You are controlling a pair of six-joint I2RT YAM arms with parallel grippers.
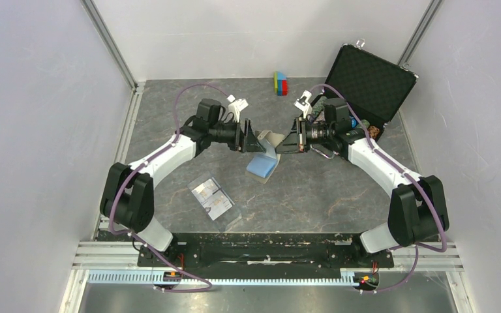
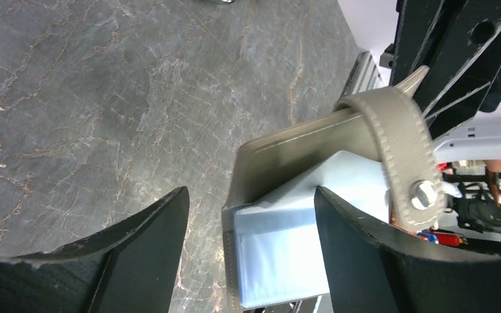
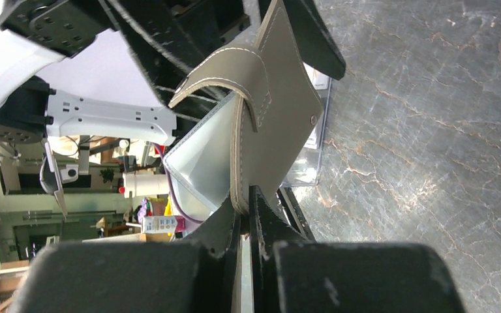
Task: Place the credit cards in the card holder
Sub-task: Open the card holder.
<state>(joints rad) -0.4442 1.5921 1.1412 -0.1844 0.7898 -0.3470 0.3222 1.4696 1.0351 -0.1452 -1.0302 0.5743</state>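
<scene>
Card holder (image 3: 280, 117) gripped, credit cards (image 1: 209, 191) illegible

1. A robot test cell in a lab: plain white walls (image 1: 32, 130) on metal frame posts (image 1: 109, 44) box in a grey, stone-look counter (image 1: 313, 195).
2. A left arm (image 1: 163, 156) and a right arm (image 1: 378, 163) are bolted to a black base plate (image 1: 267, 242), with purple cables (image 1: 202, 85) looped along them.
3. The right wrist view shows blurred, cluttered shelves (image 3: 104, 225) beyond the cell.
</scene>
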